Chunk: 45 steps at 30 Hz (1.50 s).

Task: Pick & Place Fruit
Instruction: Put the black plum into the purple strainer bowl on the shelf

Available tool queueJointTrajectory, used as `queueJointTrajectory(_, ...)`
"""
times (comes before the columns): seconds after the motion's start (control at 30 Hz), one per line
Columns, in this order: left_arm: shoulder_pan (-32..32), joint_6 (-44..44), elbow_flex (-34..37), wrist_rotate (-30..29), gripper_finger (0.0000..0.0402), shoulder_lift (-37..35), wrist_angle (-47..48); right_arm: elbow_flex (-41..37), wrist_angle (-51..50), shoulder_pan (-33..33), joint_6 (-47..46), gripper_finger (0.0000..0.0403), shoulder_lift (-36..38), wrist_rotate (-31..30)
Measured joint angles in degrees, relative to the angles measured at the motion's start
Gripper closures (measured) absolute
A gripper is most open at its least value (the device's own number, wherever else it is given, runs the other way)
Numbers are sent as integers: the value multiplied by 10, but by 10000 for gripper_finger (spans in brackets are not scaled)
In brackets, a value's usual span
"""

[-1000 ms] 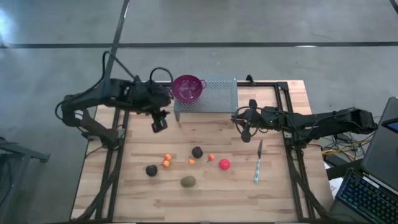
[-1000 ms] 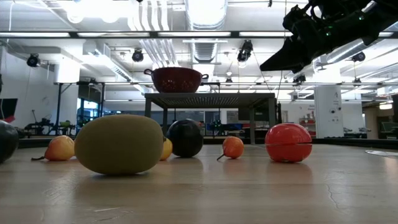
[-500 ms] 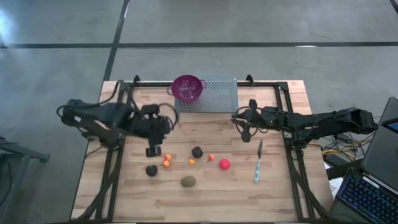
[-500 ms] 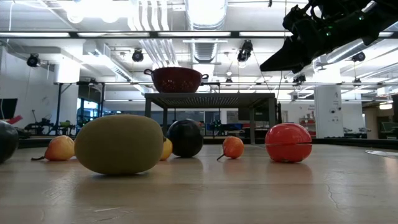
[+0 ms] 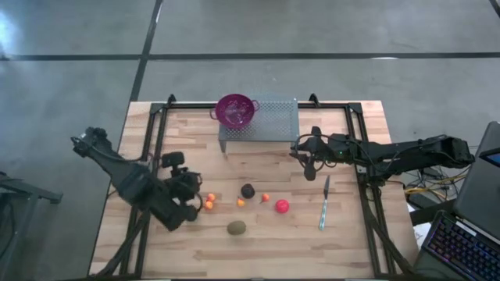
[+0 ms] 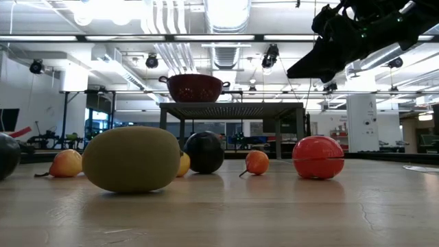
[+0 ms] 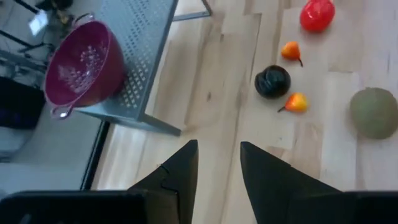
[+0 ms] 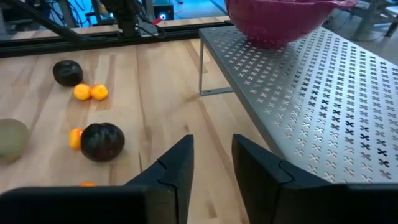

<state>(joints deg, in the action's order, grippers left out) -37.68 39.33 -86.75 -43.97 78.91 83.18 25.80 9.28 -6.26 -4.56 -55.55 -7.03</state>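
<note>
Two arms show from above: the left claw (image 5: 187, 204) hangs high over the left of the table, the fruit (image 5: 248, 191) scattered well short of the purple colander (image 5: 235, 110), and the right claw (image 5: 307, 160) waits beside the metal rack (image 5: 269, 121). Level with the bench (image 6: 274, 213), the green oval (image 6: 132, 158) lies nearest. Both wrist views show fingers narrowly parted, holding nothing.

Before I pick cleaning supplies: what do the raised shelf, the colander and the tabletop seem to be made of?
Raised shelf: grey sheet metal, matte, punched with rows of small cross-shaped holes.
Colander: probably plastic, glossy purple, pierced with tiny holes.
Tabletop: pale wood planks with visible seams and grain.
</note>
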Motion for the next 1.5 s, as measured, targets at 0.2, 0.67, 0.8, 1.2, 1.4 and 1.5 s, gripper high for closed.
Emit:
queueJointTrajectory(0.2, -17, 108, 52, -9, 281, -6, -4, 0, 0, 0, -9, 287, 0, 0)
queueJointTrajectory(0.67, -12, 147, 121, 71, 151, -2, -26, 0, 0, 0, -30, 319, 0, 2)
queueJointTrajectory(0.8, -12, 159, 127, 116, 153, -2, -33, 0, 0, 0, -30, 331, 0, 2)
queueJointTrajectory(1.2, -13, 214, 220, 193, 158, -2, -117, 0, 0, 0, -34, 338, 0, 15)
queueJointTrajectory(1.4, -14, 248, 265, 247, 156, -2, -191, 0, 0, 0, -34, 320, 0, 15)
queueJointTrajectory(1.5, -15, 253, 283, 253, 156, -2, -233, 0, 0, 0, -34, 312, 0, 15)
